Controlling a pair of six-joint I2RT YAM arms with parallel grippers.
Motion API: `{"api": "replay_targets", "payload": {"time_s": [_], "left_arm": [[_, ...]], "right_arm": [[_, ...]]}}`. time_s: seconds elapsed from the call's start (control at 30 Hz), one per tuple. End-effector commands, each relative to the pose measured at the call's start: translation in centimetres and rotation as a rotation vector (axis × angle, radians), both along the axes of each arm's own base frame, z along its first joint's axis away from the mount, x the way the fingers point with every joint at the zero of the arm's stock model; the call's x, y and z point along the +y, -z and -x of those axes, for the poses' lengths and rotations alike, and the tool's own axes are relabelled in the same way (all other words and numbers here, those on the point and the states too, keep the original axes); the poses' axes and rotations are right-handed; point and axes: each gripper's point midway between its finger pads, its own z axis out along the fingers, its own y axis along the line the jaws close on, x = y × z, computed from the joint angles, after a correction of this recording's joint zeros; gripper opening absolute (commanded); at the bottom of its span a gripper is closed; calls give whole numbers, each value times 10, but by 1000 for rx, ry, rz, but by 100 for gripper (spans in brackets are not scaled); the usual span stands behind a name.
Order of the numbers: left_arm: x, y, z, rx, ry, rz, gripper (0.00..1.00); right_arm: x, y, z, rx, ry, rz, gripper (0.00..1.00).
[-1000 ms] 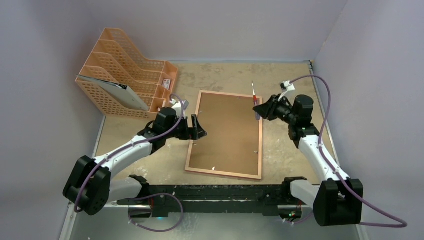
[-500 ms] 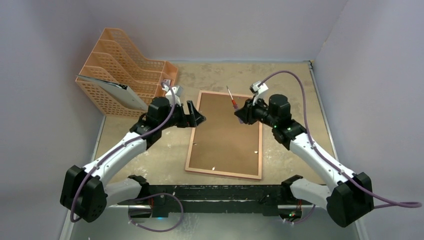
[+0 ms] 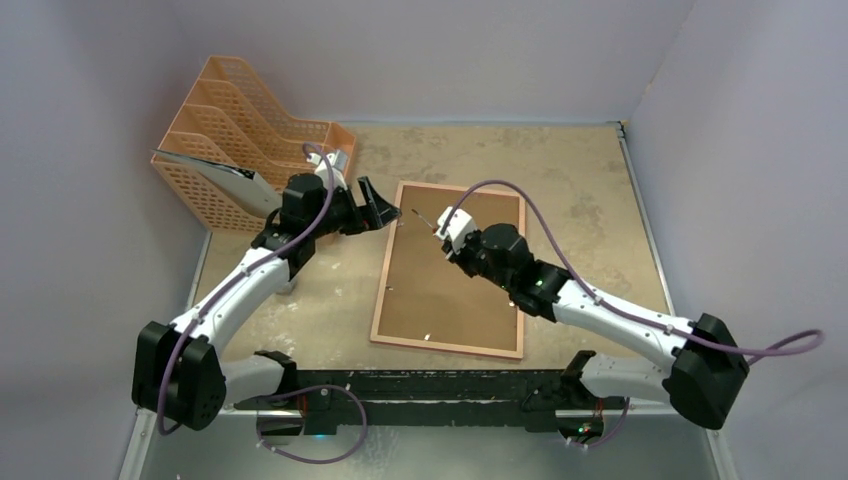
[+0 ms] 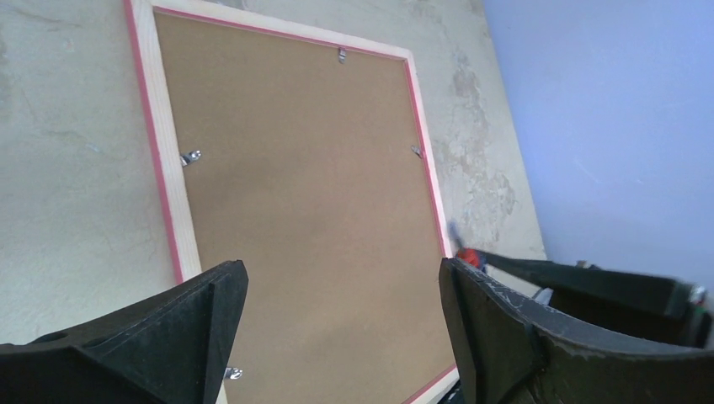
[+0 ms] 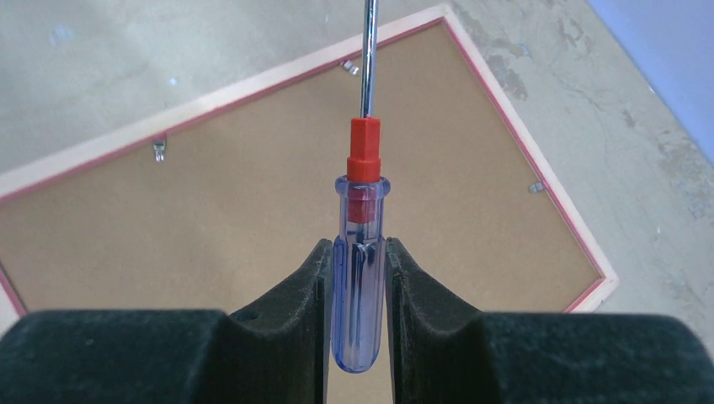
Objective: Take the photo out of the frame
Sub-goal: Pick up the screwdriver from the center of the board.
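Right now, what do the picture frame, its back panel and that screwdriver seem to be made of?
The frame: probably wood, with a pale bare face on the back and a pink-red painted edge.
The back panel: likely fibreboard, matt even brown with no grain.
The screwdriver: clear bluish plastic handle you can see through, red plastic collar, shiny metal shaft.

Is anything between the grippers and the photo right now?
Yes. The frame lies back up; its backing board, pinned by clips, closes it. No photo shows. The right gripper holds a screwdriver above the board; the left gripper is open.
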Motion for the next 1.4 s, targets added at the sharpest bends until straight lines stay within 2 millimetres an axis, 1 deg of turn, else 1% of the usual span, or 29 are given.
{"api": "replay_targets", "payload": {"time_s": [0.0, 0.13, 0.3, 0.4, 0.6, 0.77, 0.87, 0.97, 1.1, 1.23, 1.37], "left_arm": [[-14, -15, -1, -27, 79, 114, 87], [-16, -10, 7, -19, 109, 127, 87], [-15, 7, 18, 15, 141, 103, 87], [-20, 15, 23, 43, 179, 120, 85], [-29, 13, 31, 14, 234, 203, 81], [-30, 22, 39, 17, 271, 188, 75], [-32, 20, 42, 5, 292, 209, 73], [-35, 17, 45, -7, 317, 233, 68], [-35, 18, 48, -2, 331, 237, 62], [-36, 17, 52, -4, 352, 243, 54], [-37, 16, 54, -6, 361, 246, 50]], "right_arm": [[3, -1, -7, -121, 19, 126, 0], [14, 2, 1, -143, -13, 140, 0], [22, 0, 9, -179, -44, 152, 0], [29, 3, 17, -197, -82, 166, 0], [39, 11, 25, -177, -132, 169, 0], [46, 23, 33, -131, -175, 159, 0], [49, 28, 38, -103, -191, 152, 0], [49, 32, 42, -91, -201, 149, 0], [50, 28, 43, -92, -200, 128, 0], [50, 30, 41, -88, -189, 130, 0], [49, 32, 36, -87, -155, 133, 0]]}}
